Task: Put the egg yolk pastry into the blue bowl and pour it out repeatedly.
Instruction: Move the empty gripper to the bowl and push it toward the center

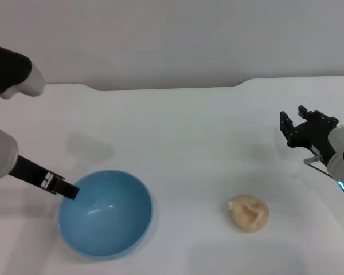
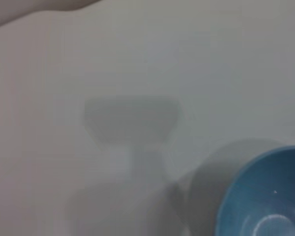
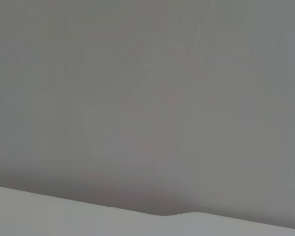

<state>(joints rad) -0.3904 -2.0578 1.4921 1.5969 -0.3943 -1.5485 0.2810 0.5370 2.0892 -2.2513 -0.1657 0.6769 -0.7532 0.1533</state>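
Observation:
The blue bowl stands at the front left of the white table, its inside empty and glossy. My left gripper is open at the bowl's rim on its left side. The bowl also shows in the left wrist view, where my own fingers are not in sight. The egg yolk pastry lies on the table at the front right, well apart from the bowl. My right gripper hovers open and empty above the table, behind and to the right of the pastry. The right wrist view shows only the wall and the table's far edge.
The white table ends at a far edge with a step near the back right, with a plain wall behind it. The bowl's shadow falls on the table in the left wrist view.

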